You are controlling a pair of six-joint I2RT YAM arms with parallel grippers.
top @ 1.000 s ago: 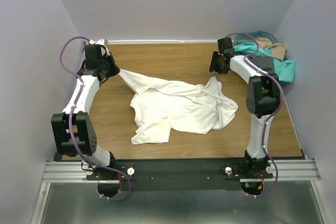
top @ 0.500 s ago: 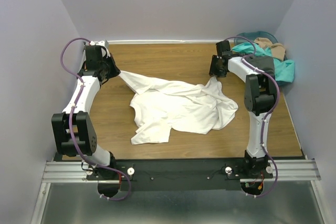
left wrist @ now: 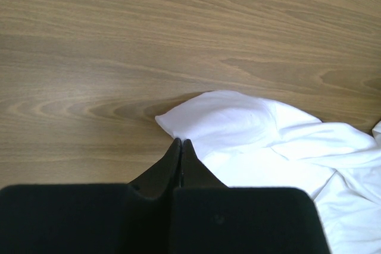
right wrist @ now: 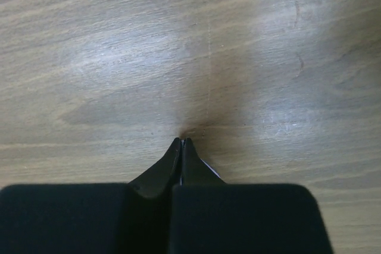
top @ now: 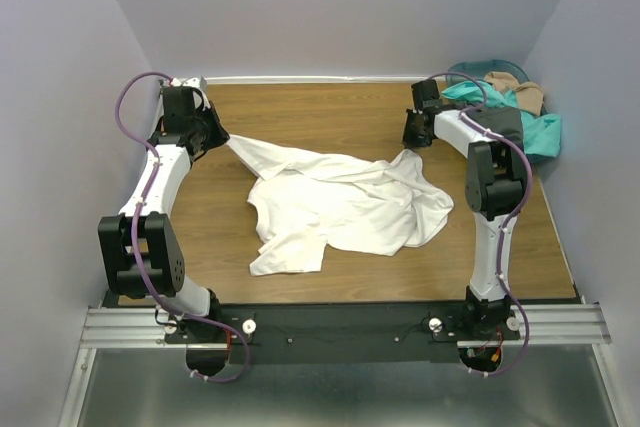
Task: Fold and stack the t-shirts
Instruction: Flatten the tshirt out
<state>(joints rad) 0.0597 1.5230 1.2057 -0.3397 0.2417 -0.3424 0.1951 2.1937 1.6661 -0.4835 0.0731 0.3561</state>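
A large white t-shirt [top: 340, 202] lies crumpled across the middle of the table. My left gripper [top: 218, 137] is shut on its far-left corner, and that corner is pulled out toward the left. In the left wrist view the white fabric [left wrist: 250, 129] spreads out from the closed tips of the left gripper [left wrist: 180, 141]. My right gripper [top: 410, 143] is shut at the shirt's far-right corner. In the right wrist view its tips [right wrist: 181, 141] press on the wood, with a thin sliver of white cloth [right wrist: 209, 170] showing beside them.
A round teal basket [top: 478, 70] stands in the far right corner. A teal shirt [top: 538, 130] and a tan shirt [top: 526, 94] are heaped in it and hang over its rim. Walls enclose the table on the left, back and right.
My right gripper has shifted slightly onto the shirt's far-right corner and closed from open. The left arm and the shirt have stayed still.
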